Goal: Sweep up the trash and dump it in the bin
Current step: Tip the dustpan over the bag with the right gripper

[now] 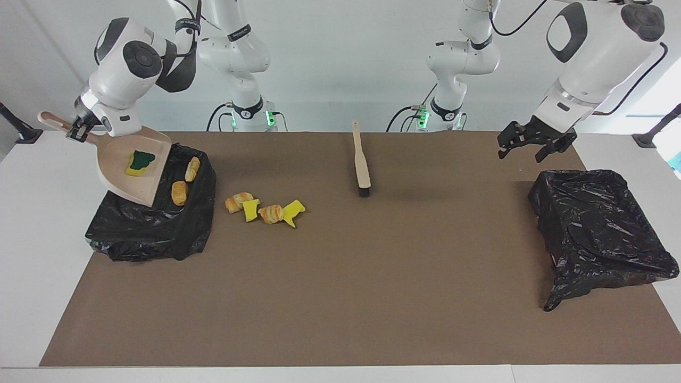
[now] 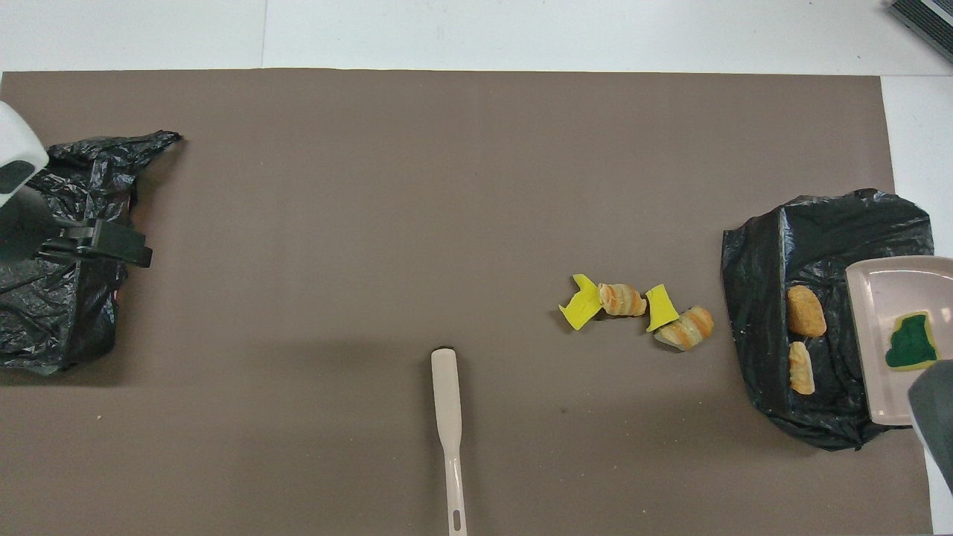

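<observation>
Brush [image 1: 361, 159]: pale handle, dark bristle head, flat on the mat [image 1: 340, 298]; handle end nearest the robots, head pointing away. My landmark.
Right gripper [image 1: 77, 129]: clamped tight on the dustpan [image 1: 133, 169] handle, up over the bin [image 1: 154, 218] at the right arm's end, well apart from the brush.
Dustpan: beige, tilted mouth-down over the bin; a green-topped yellow sponge [image 1: 140, 161] lies on its blade.
Bin: box draped in black bag; two tan bread chunks [image 1: 180, 192] lie on the bag by the pan's lip.
Left gripper [image 1: 532, 144]: released, fingers spread, holding nothing, in the air over the second black bag [image 1: 598, 229] at the left arm's end.
Trash on mat [image 1: 264, 208]: two bright yellow sponge bits and two orange-striped bread chunks, touching in a short row, between brush and bin, slightly farther from the robots than the brush head.
View difference: the facing view shows the pan's handle and the clamp on it; overhead cuts the pan [image 2: 890, 339] at the frame edge but shows both chunks [image 2: 805, 311] plainly on the bag.
Room: bare mat all around the row and farther out to the mat's edge.
</observation>
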Controlling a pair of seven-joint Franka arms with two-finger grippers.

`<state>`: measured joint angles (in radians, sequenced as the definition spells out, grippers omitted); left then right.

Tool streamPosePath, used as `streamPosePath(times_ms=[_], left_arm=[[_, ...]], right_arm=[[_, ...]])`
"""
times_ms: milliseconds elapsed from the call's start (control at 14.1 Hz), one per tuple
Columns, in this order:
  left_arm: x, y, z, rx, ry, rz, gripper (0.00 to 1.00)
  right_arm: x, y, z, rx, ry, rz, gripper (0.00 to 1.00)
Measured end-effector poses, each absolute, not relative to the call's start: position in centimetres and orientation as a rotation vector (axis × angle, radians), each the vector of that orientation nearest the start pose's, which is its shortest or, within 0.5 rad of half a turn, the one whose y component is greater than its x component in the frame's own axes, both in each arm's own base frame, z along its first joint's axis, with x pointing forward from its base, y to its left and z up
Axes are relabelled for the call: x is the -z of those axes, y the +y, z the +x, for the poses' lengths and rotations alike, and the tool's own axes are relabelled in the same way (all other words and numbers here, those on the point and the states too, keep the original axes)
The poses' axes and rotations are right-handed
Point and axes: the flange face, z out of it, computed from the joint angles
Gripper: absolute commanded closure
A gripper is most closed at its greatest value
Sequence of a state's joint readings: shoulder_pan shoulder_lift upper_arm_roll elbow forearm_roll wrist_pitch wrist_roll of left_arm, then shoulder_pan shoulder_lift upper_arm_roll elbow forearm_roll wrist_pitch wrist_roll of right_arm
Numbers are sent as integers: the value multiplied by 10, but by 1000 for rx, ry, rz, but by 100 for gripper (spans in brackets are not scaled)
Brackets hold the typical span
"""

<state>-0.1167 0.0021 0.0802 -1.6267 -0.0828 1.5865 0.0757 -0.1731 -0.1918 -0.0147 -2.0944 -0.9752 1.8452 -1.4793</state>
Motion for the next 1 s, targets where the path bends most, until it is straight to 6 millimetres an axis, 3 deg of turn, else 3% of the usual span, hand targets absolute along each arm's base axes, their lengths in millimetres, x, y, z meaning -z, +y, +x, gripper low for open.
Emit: streamPosePath(times_ms=[285,427,641,854,996], left_arm=[[-603,-29,554,-50,184,-3219,0],[-610,-21,552,-30,164,-3211,0],[-626,8,545,18,86,-3212,0],[-631,8,543,25,86,-3212,0],[-631,6,543,21,94,-3202,0]], right_arm=[[-536,-159,482,942,1710,1649,100],[-541,-142,484,986,1690,1589,100],[-541,-118,487,1001,1678,1559,100],[-540,-117,486,1010,1673,1556,100],[-540,-100,489,1020,1675,1518,100]])
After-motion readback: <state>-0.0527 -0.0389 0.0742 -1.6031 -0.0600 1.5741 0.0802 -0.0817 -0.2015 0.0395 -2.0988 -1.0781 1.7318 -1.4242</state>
